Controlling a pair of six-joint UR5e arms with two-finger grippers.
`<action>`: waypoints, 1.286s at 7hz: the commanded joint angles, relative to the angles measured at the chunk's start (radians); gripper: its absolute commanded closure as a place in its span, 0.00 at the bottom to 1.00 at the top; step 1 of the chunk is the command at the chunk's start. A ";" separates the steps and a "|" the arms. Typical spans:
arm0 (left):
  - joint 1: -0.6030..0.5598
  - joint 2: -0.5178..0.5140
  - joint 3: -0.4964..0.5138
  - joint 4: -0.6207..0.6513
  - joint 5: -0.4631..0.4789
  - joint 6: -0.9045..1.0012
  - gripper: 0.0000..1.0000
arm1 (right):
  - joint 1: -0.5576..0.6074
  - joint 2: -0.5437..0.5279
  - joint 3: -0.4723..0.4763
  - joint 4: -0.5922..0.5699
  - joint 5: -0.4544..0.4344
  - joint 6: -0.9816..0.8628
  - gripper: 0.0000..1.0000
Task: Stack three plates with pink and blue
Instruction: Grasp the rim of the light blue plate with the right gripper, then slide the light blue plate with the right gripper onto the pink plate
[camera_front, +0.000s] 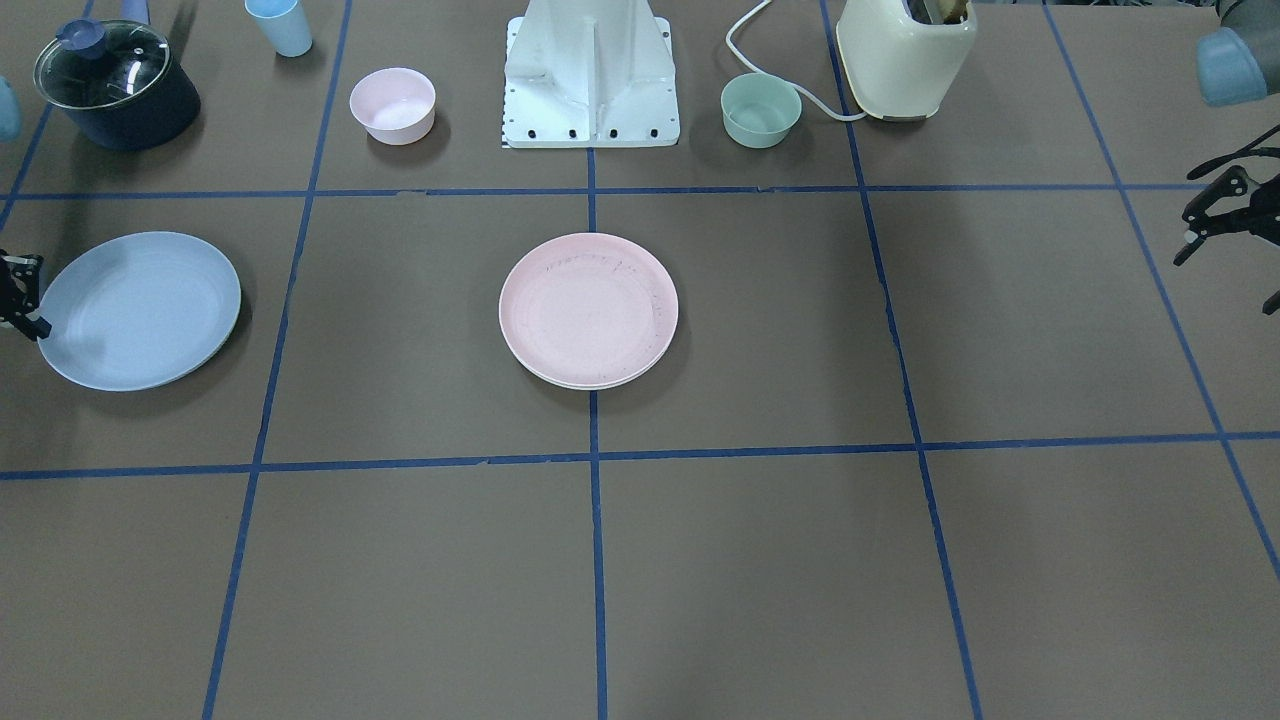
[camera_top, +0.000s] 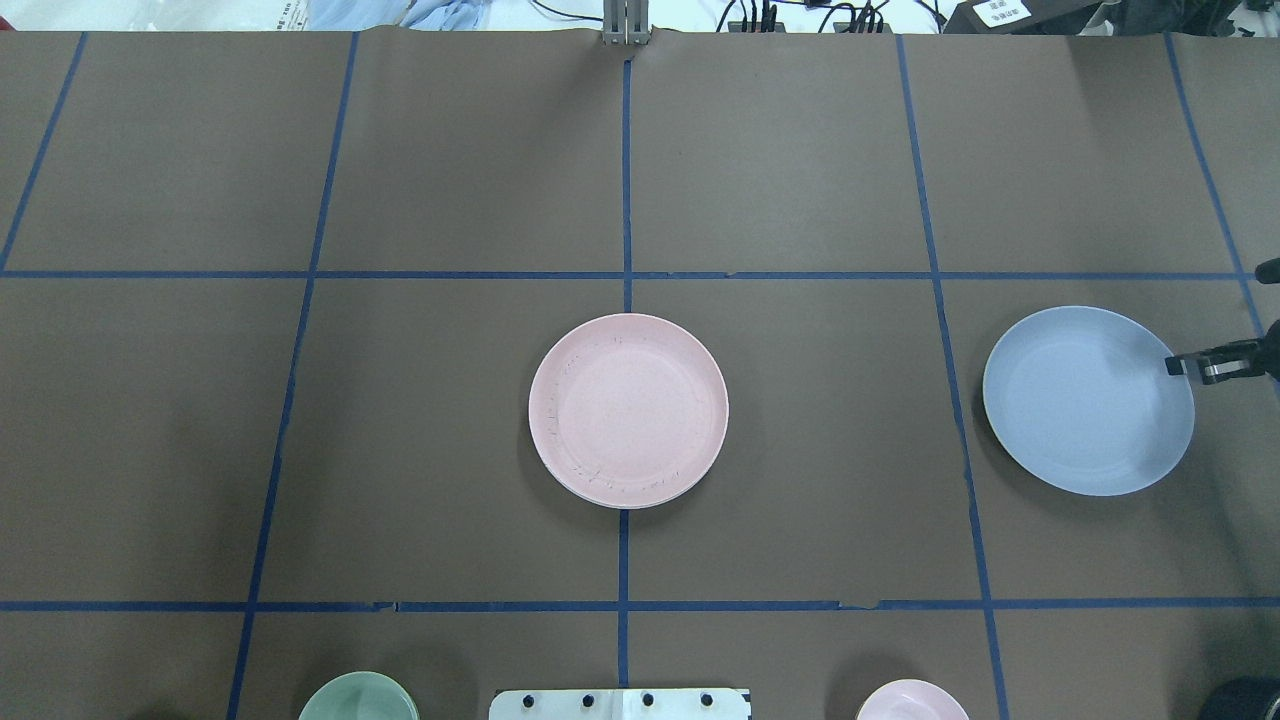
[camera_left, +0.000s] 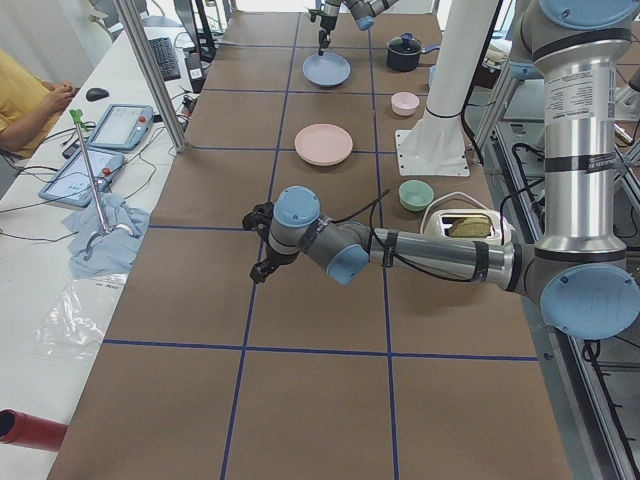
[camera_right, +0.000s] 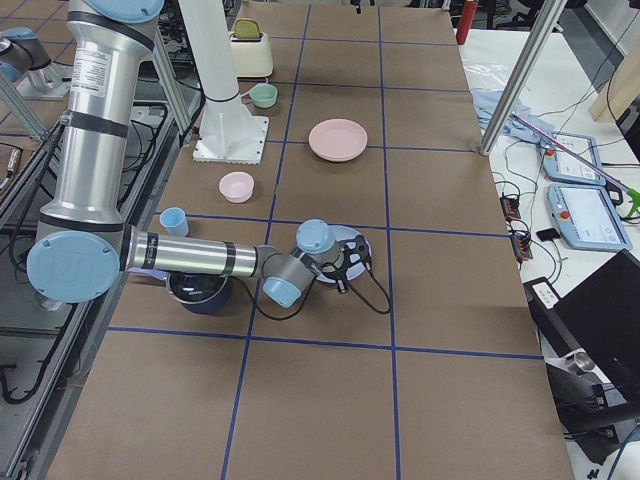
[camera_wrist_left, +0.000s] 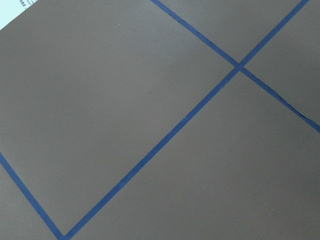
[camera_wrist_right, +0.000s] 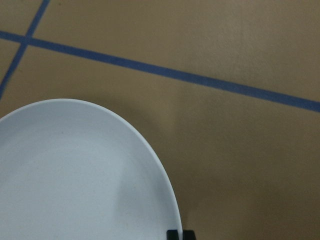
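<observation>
Right pincer (camera_top: 1180, 365) cut off, jaws unclear

Even, diffuse light falls from above on the brown table with blue tape lines (camera_front: 800, 560), and nothing looks harsh. At its middle, the pale pink round plastic plate (camera_front: 588, 310) throws only a thin, soft shadow under the rim nearest the front-facing camera. Well off to one side of the pink plate, the pale blue round plastic plate (camera_front: 140, 310) carries faint grey patches of shade. Past the table edge farthest beyond the pink plate, the overhead view burns out to white. The right wrist view has a warm yellowish cast and is slightly soft. The left wrist view is greyer, dimmer and sharp.
</observation>
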 joint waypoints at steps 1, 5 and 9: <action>-0.099 0.001 0.051 0.009 0.000 0.005 0.00 | 0.026 0.190 0.049 -0.199 0.061 0.012 1.00; -0.168 -0.001 0.068 0.254 0.010 -0.001 0.00 | -0.163 0.406 0.295 -0.495 0.010 0.435 1.00; -0.195 0.002 0.046 0.304 0.012 -0.001 0.00 | -0.479 0.534 0.280 -0.602 -0.391 0.619 1.00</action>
